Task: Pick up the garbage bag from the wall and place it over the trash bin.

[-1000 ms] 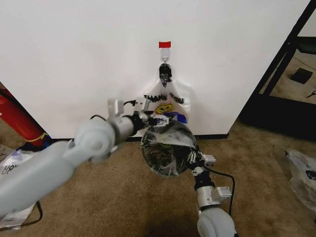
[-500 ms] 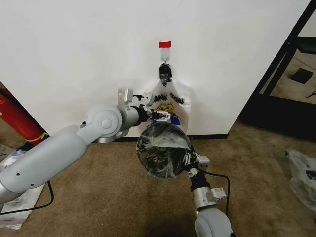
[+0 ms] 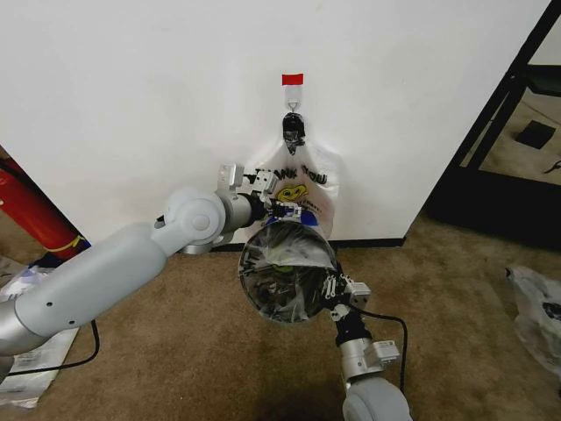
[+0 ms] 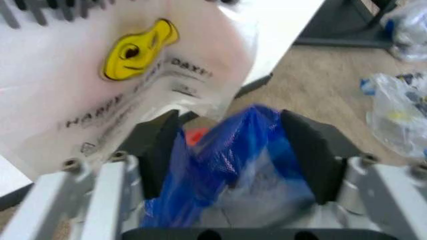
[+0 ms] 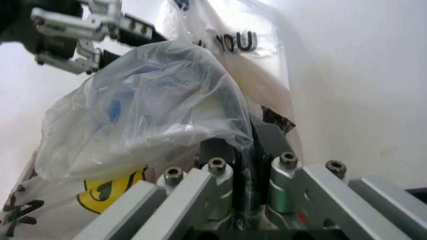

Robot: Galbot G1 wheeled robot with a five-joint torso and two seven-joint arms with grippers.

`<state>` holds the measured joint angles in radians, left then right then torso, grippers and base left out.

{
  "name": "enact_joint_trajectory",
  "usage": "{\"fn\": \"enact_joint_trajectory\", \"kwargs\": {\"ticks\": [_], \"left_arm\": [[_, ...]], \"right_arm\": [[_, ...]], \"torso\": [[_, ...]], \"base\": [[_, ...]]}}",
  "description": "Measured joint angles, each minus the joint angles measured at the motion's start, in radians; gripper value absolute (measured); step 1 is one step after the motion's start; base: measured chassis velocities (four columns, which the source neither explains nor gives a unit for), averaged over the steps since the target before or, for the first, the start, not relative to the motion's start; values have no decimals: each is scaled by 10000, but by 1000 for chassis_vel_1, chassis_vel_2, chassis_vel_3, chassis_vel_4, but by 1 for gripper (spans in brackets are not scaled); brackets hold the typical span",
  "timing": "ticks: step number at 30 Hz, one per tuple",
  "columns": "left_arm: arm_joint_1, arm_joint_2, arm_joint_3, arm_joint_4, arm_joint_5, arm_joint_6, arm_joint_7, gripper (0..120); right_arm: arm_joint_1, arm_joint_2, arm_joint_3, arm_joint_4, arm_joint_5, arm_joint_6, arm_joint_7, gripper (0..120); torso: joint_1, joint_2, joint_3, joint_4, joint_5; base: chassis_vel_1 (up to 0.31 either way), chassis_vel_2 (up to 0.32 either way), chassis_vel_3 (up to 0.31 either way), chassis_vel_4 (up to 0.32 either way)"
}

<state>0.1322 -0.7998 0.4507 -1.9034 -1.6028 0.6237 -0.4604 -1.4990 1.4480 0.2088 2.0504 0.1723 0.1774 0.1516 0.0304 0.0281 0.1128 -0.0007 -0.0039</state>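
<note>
The garbage bag (image 3: 302, 175), see-through with black lettering and a yellow smiley, hangs from a metal hook (image 3: 292, 107) under a red tape strip (image 3: 292, 79) on the white wall (image 3: 131, 96). My left gripper (image 3: 282, 208) is at the bag's lower part, just above the trash bin. In the left wrist view the left gripper (image 4: 230, 130) is open, its fingers (image 4: 157, 145) on either side of a bunch of blue plastic (image 4: 233, 165), with the bag (image 4: 100, 75) beyond. My right gripper (image 3: 333, 285) holds the black mesh trash bin (image 3: 287, 272) up, tilted and wrapped in clear plastic. The right gripper (image 5: 250, 145) is shut on its rim.
A long red cylinder (image 3: 31, 210) leans at the left wall. Black shelving (image 3: 517, 105) stands at the right. Plastic bags lie on the carpet at the right (image 3: 539, 311) and at the left (image 3: 26, 289). A black cable (image 3: 390, 320) trails by my right arm.
My left arm has reached forward and right, bringing its gripper up to the hanging bag. The right arm has shifted the bin slightly left and down.
</note>
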Motion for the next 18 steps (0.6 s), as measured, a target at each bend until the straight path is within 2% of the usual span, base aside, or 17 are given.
{"fn": "enact_joint_trajectory", "kwargs": {"ticks": [6,9,11,16,18], "left_arm": [[-32,35,93,-27,32,248,130,40],[-95,-4,196,-17,145,301,69,25],[-103,-17,198,-14,155,301,51,22],[-272,-86,279,64,318,235,-22,0],[-328,-97,334,113,426,213,-2,0]], "right_arm": [[-34,-10,-6,101,-10,-53,73,2],[-122,-4,-2,179,-25,-52,92,2],[-137,-4,1,193,-28,-51,94,2],[-207,-9,12,229,-93,-14,94,2],[-214,-8,8,229,-136,13,87,2]], "torso": [[0,0,0,-2,0],[0,0,0,-2,0],[0,0,0,-2,0],[0,0,0,-2,0],[0,0,0,-1,1]], "base": [[0,0,0,0],[0,0,0,0],[0,0,0,0],[0,0,0,0],[0,0,0,0]]}}
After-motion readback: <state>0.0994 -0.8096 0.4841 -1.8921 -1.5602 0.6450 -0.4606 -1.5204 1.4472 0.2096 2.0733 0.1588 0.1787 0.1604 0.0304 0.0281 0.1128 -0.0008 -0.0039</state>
